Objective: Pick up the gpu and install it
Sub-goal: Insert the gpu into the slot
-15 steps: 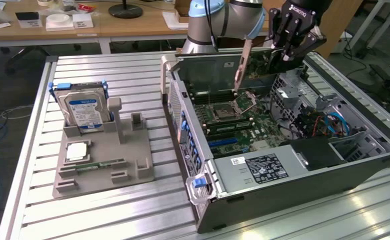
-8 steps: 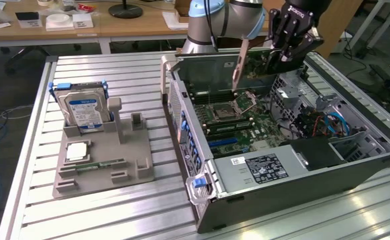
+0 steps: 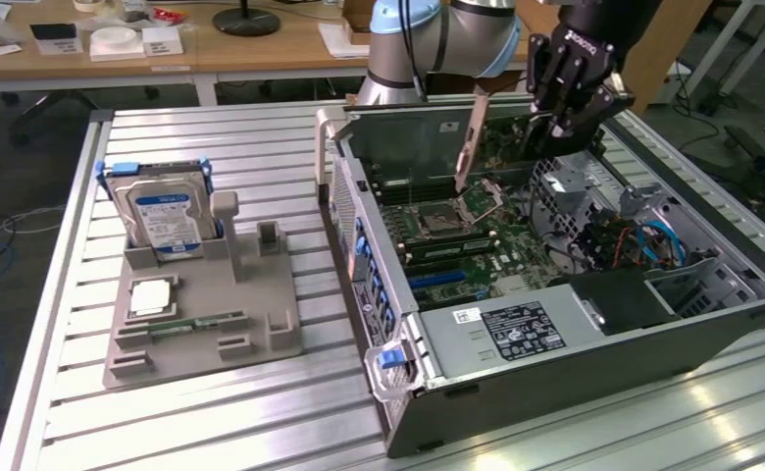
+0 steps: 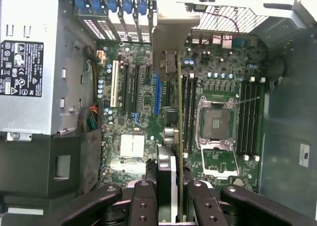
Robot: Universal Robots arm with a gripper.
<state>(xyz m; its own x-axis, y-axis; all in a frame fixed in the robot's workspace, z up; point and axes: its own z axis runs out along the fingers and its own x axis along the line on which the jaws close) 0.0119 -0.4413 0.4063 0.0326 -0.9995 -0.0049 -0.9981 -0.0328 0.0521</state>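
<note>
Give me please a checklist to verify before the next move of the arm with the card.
1. The card is clamped in the tool: ok.
2. The tool is over the open computer case: ok.
3. The card is seated in a slot: not ok, it hangs above the board.
4. The card lines up with the blue slot: cannot tell.
5. The blue slot is empty: ok.
6. The hard drive stands apart from the computer case: ok.
</note>
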